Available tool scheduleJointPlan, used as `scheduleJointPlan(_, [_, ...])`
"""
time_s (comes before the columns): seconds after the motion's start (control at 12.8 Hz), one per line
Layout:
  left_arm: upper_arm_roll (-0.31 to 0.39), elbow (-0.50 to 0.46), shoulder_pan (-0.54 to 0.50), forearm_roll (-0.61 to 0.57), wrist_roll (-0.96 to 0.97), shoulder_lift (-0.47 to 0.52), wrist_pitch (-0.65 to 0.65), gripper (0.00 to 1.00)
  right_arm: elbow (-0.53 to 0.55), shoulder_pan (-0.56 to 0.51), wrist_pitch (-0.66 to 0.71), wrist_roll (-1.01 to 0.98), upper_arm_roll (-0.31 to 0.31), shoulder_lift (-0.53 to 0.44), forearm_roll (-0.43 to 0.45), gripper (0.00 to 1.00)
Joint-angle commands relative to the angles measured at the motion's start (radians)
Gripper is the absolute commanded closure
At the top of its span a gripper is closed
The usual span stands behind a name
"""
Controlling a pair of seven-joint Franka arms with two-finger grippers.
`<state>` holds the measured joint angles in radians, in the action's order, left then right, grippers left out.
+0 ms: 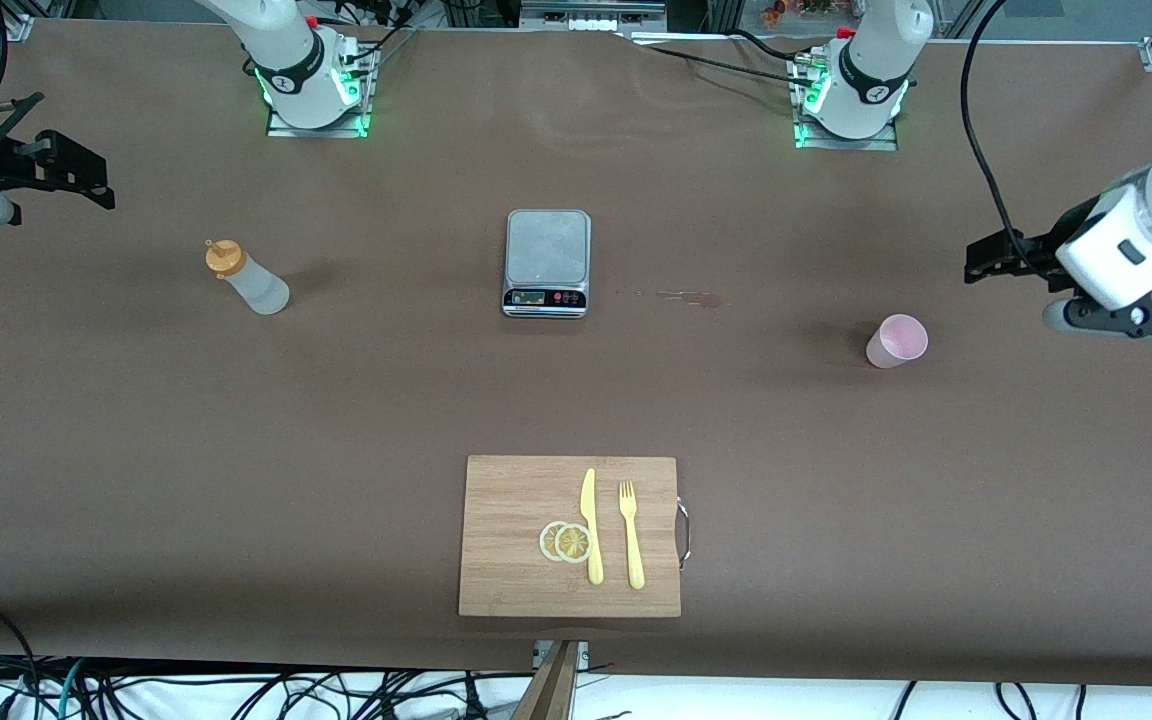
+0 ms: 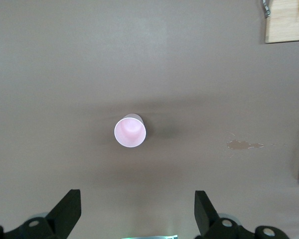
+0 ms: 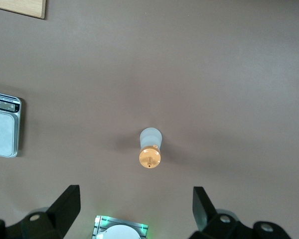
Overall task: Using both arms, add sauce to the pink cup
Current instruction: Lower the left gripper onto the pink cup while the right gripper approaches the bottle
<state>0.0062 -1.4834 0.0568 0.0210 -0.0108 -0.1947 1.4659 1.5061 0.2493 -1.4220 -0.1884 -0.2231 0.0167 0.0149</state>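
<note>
The sauce bottle (image 1: 246, 280), whitish with an orange cap, stands on the brown table toward the right arm's end. It also shows in the right wrist view (image 3: 150, 148). The pink cup (image 1: 897, 341) stands upright and empty toward the left arm's end, and shows in the left wrist view (image 2: 130, 131). My left gripper (image 1: 981, 262) hangs high over the table near the cup, open and empty (image 2: 137, 209). My right gripper (image 1: 91, 185) hangs high over the table's end near the bottle, open and empty (image 3: 134, 206).
A grey kitchen scale (image 1: 547, 262) sits mid-table between bottle and cup. A small brown stain (image 1: 691, 297) lies beside it. A wooden cutting board (image 1: 506, 540) nearer the camera carries a yellow knife (image 1: 591, 525), a fork (image 1: 631, 535) and lemon slices (image 1: 566, 541).
</note>
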Motion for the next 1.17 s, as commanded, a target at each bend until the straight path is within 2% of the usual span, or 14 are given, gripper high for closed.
scheduleJointPlan(0.0, [-0.002, 0.049, -0.032, -0.007, -0.008, -0.089, -0.004, 0.0, -0.017, -0.004, 0.012, 0.004, 0.002, 0.006, -0.003, 0.0])
scheduleJointPlan(0.31, [-0.002, -0.064, -0.057, -0.019, -0.073, -0.14, 0.19, 0.0, -0.018, -0.005, 0.003, 0.003, 0.002, 0.012, -0.006, 0.0])
scheduleJointPlan(0.62, [0.011, -0.292, -0.074, -0.016, -0.187, -0.115, 0.446, 0.0, -0.018, -0.007, 0.011, 0.01, 0.002, 0.023, -0.045, 0.0])
scheduleJointPlan(0.78, [0.032, -0.424, -0.074, -0.016, -0.239, -0.091, 0.583, 0.0, -0.024, -0.01, 0.02, -0.005, 0.004, 0.116, -0.041, 0.0])
scheduleJointPlan(0.86, [0.034, -0.478, -0.074, -0.012, -0.248, -0.083, 0.637, 0.0, -0.029, -0.008, 0.026, -0.006, 0.005, 0.12, -0.041, 0.0])
scheduleJointPlan(1.01, [0.055, -0.547, -0.075, -0.009, -0.25, -0.08, 0.703, 0.01, -0.027, -0.001, 0.025, -0.003, 0.005, 0.141, -0.035, 0.0])
scheduleJointPlan(1.09, [0.057, -0.58, -0.075, -0.007, -0.25, -0.078, 0.73, 0.01, -0.024, 0.001, 0.031, 0.006, 0.005, 0.187, -0.036, 0.0])
